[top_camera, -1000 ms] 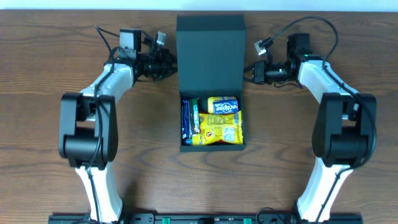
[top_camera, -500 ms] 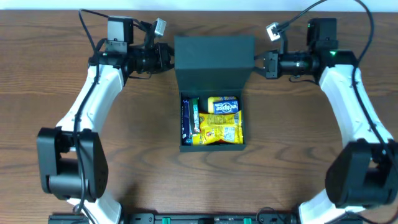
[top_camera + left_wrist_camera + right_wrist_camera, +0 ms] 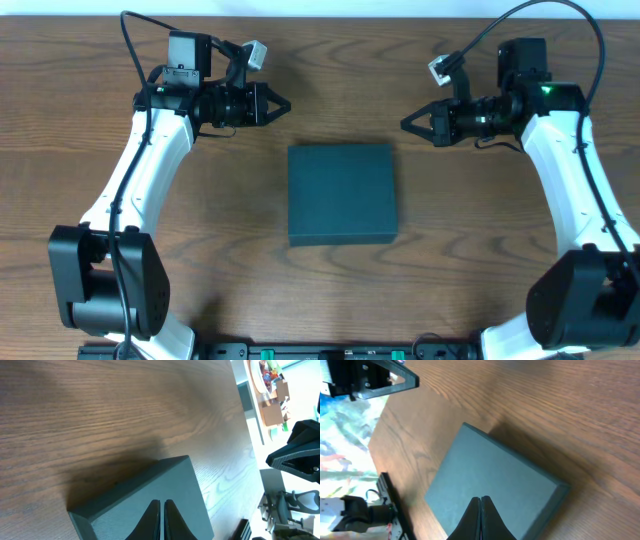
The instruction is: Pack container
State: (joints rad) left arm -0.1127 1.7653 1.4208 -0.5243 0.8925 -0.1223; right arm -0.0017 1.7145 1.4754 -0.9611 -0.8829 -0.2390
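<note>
Though closed, container (image 3: pixel 342 194) apart from left gripper (image 3: pixel 287 103)

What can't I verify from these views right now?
Contents of the container: hidden in every view, because it is shut.
Its front seam: the overhead view sees only the top face.
Part of the container: cut off by the bottom edge in both wrist views.

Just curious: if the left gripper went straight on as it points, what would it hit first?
Probably the container or the table by it; the line from the left gripper slants down near the closed container, though height is unclear.
</note>
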